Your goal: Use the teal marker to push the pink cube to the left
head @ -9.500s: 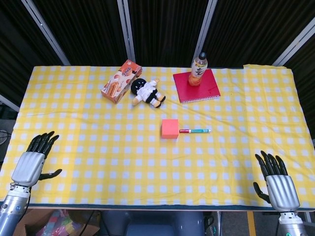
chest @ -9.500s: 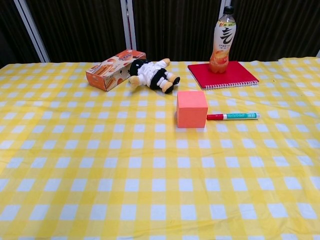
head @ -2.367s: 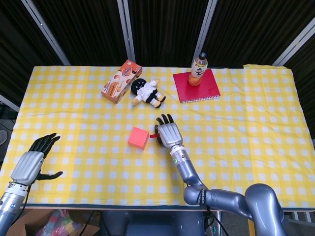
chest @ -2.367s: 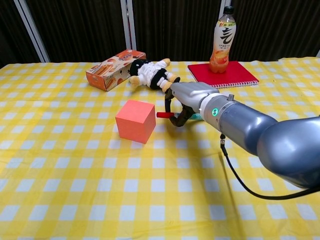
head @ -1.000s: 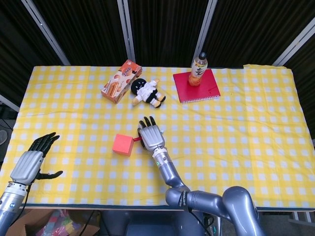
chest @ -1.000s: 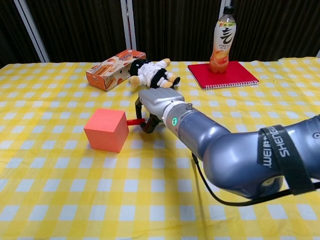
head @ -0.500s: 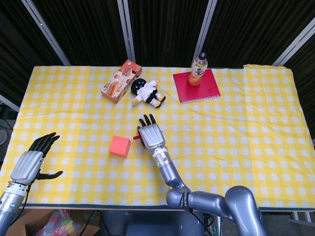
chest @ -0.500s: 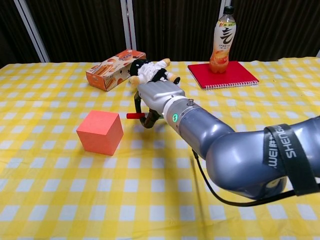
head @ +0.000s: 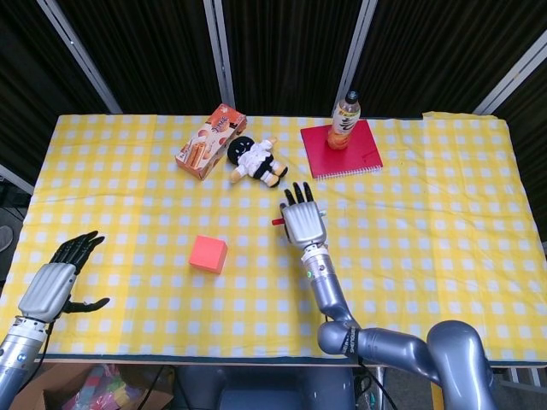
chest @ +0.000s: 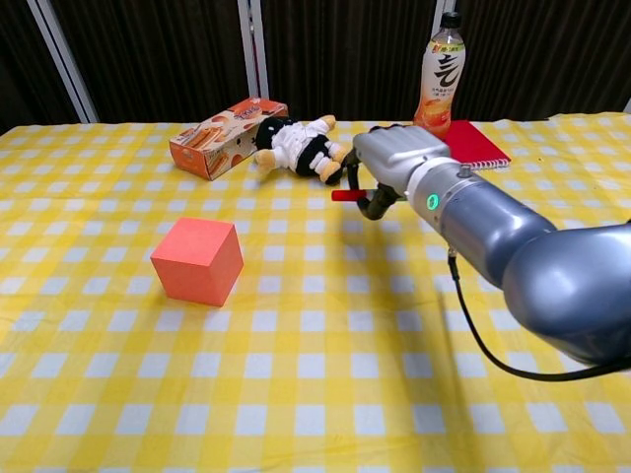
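Observation:
The pink cube (head: 208, 254) (chest: 197, 260) rests on the yellow checked cloth, left of centre. My right hand (head: 302, 224) (chest: 391, 163) hovers to the right of the cube, well apart from it, and grips the marker (chest: 350, 195). The marker's red cap end (head: 278, 221) pokes out to the left of the hand; its other end shows on the right. My left hand (head: 58, 280) hangs at the table's near left edge with its fingers apart and nothing in it.
An orange snack box (head: 211, 141) (chest: 227, 136) and a plush doll (head: 255, 160) (chest: 299, 147) lie at the back. A drink bottle (head: 345, 120) (chest: 441, 78) stands on a red notebook (head: 342, 149) (chest: 475, 143) at the back right.
My right hand has lifted away from the cube and moved right with the marker. The cube stays where it stopped, further left than a second ago. The left hand has not moved.

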### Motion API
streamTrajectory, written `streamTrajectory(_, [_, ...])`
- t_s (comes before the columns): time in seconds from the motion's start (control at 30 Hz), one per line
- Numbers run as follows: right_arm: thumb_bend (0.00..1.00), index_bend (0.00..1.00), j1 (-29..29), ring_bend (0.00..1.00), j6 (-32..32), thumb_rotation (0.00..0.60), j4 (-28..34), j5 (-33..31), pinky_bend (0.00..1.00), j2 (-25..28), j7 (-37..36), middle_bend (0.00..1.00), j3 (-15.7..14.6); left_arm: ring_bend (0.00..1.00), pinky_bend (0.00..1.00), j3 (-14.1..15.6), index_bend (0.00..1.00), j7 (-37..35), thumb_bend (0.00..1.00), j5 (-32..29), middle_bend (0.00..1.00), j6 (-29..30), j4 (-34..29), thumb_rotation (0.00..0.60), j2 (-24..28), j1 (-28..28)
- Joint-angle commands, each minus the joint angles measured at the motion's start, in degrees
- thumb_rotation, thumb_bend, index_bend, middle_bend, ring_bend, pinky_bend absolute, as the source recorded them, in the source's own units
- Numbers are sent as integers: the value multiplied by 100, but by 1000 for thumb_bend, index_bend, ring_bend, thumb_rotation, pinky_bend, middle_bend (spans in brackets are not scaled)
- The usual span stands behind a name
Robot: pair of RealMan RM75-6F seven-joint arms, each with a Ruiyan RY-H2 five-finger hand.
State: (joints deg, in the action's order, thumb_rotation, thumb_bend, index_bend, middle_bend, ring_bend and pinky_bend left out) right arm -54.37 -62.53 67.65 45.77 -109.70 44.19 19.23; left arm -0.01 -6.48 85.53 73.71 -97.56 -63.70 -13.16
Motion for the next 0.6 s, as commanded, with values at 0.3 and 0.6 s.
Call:
streamTrajectory(0.3, [597,572,651,28,-506,600,809,-412,0,964,554,183,-257,0,0,12,0,29,0,-21,0,-29,-35,600,-1,-2])
streamTrajectory(0.6, [597,572,884,28,-703,600,1279,-1156,0,1305,1192,183,-387,0,0,11,0,63,0,-24,0,12,-40,600,-7,20])
